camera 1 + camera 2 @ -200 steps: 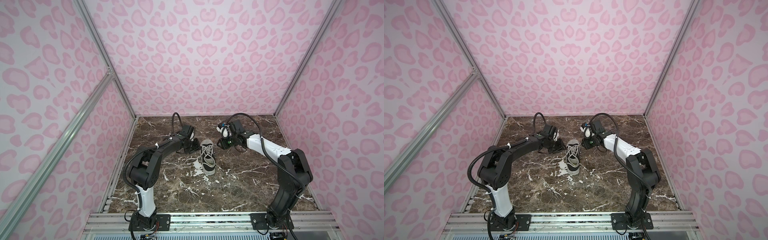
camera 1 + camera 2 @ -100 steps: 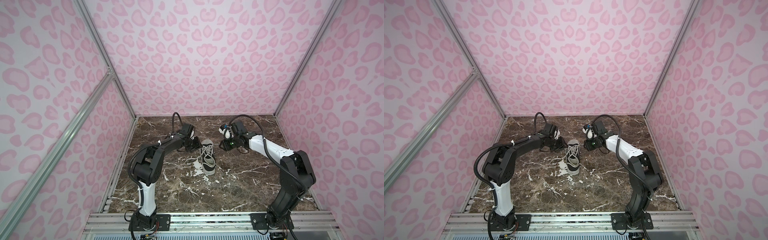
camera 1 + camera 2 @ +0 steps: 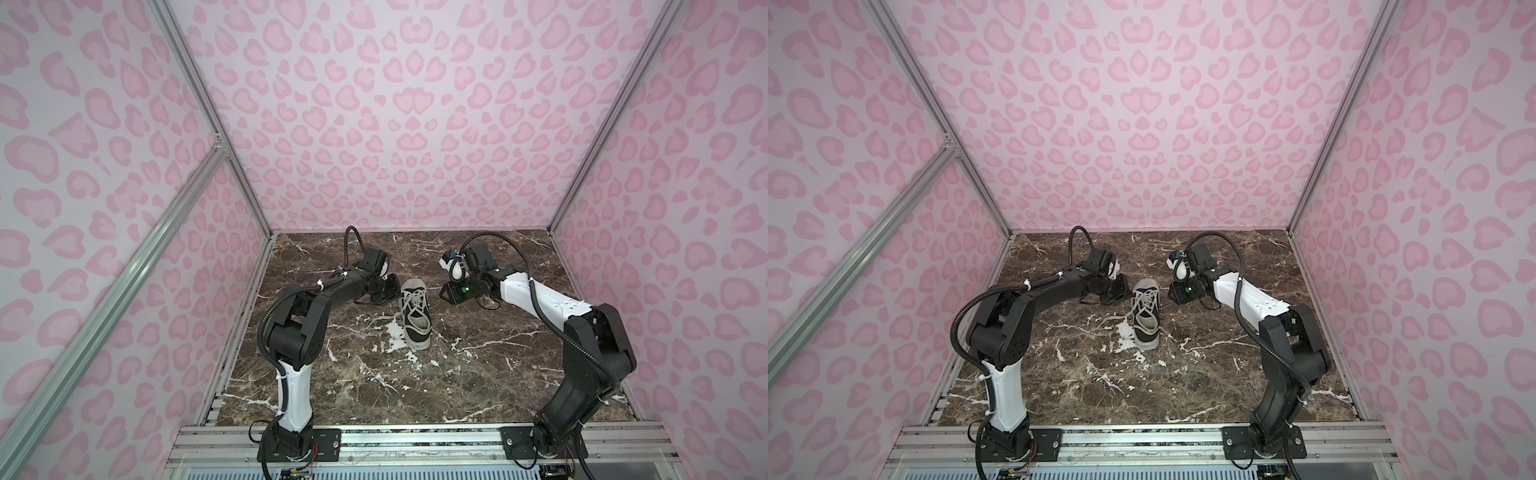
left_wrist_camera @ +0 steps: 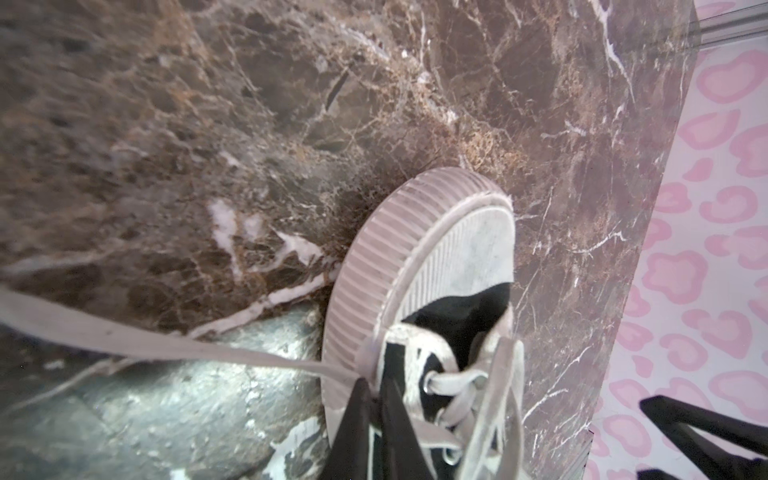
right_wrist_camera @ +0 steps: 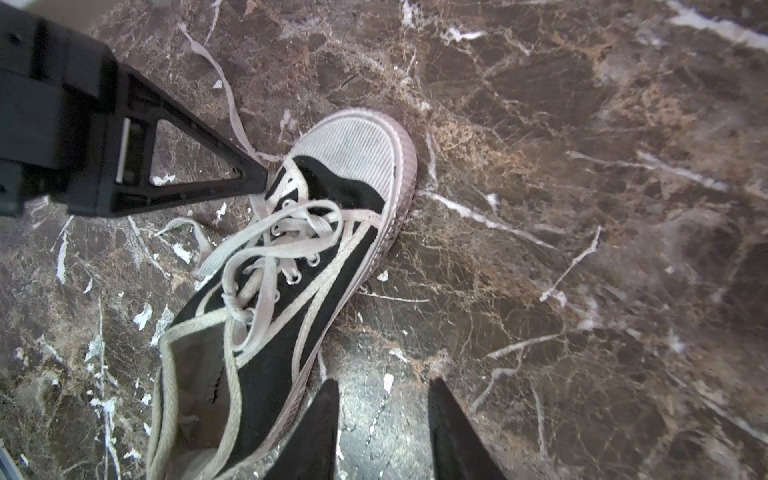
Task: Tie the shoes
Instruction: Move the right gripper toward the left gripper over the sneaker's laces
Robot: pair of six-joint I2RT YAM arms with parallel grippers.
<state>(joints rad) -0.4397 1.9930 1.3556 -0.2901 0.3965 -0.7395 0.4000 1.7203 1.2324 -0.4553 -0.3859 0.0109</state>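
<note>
A: Canvas and rubber, that is what we are dealing with: one shoe (image 3: 415, 312) is standing on its sole in the middle of the table (image 3: 478, 374), toe pointing at the far wall.

B: How is it going to handle?

A: I am judging it light, so it is likely to be sliding on that polished marble if a pull goes sideways. The sole is looking stiff. The upper and the lace (image 4: 166, 345) are looking soft and floppy, and the lace is flat and easy to lose from a pinch.

B: So where are we taking hold?

A: On the loose lace, not the shoe. The left gripper (image 4: 374, 397) is doing that: its jaws are closed, pinching a strand right by the eyelets nearest the toe cap, with the rest trailing across the table.

B: And the other one?

A: The right gripper (image 5: 382, 401) is hovering just beside the shoe's other flank, jaws standing apart over bare marble, gripping nothing.

B: Counts?

A: I am counting one shoe, two grippers and one lace. I am seeing two loose stretches of it lying on the left side. Whether a knot is sitting at the top eyelets, I cannot tell.
</note>
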